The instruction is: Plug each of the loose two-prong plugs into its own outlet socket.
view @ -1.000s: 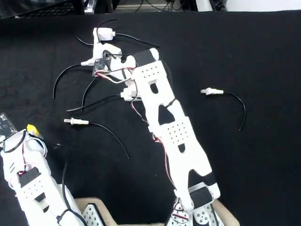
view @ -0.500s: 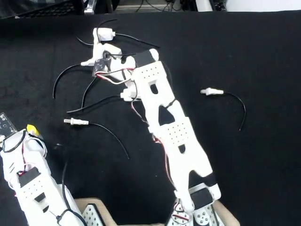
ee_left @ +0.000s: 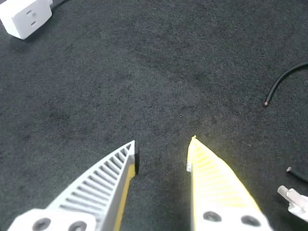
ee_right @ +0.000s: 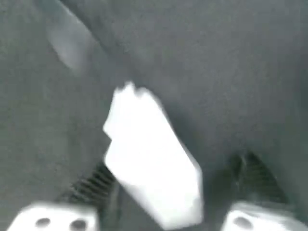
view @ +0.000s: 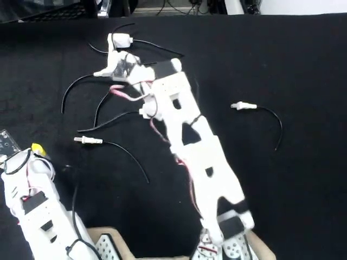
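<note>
Presumably light and rigid, the two-prong plug [view: 87,140] suits a body grasp, not its limp cord [view: 111,143]; left end effector [ee_left: 163,143] part open.

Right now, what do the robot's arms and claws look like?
Both arms are white plastic, with little holes in their flat plates. Red wires run along the right arm; black cables hang on the left arm. The left claw has two pointy ribbed fingers, one white with a yellow edge, one yellow.
</note>
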You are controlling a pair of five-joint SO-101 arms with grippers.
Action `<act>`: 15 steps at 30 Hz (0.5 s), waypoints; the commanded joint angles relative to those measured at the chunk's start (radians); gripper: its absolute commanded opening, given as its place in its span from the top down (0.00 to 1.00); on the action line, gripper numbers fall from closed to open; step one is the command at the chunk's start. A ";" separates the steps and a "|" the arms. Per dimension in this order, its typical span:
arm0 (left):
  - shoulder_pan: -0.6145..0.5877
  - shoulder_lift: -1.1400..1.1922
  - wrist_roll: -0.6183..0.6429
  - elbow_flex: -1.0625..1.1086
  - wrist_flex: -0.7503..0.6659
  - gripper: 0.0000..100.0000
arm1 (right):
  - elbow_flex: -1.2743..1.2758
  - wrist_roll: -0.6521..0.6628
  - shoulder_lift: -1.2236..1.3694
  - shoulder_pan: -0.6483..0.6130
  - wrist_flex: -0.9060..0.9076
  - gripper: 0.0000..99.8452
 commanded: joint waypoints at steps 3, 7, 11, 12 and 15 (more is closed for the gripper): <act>0.012 -0.008 -0.012 -0.007 -0.028 0.82 | 0.203 0.037 -0.110 -0.038 0.037 0.66; 0.012 -0.008 -0.012 -0.007 -0.028 0.82 | 0.355 0.038 -0.214 -0.078 0.034 0.66; 0.012 -0.008 -0.012 -0.007 -0.028 0.82 | 0.377 0.037 -0.334 -0.100 0.034 0.66; 0.012 -0.008 -0.012 -0.007 -0.028 0.82 | 0.374 0.037 -0.371 -0.101 0.034 0.66; 0.012 -0.008 -0.012 -0.007 -0.028 0.82 | 0.374 0.038 -0.490 -0.101 0.031 0.66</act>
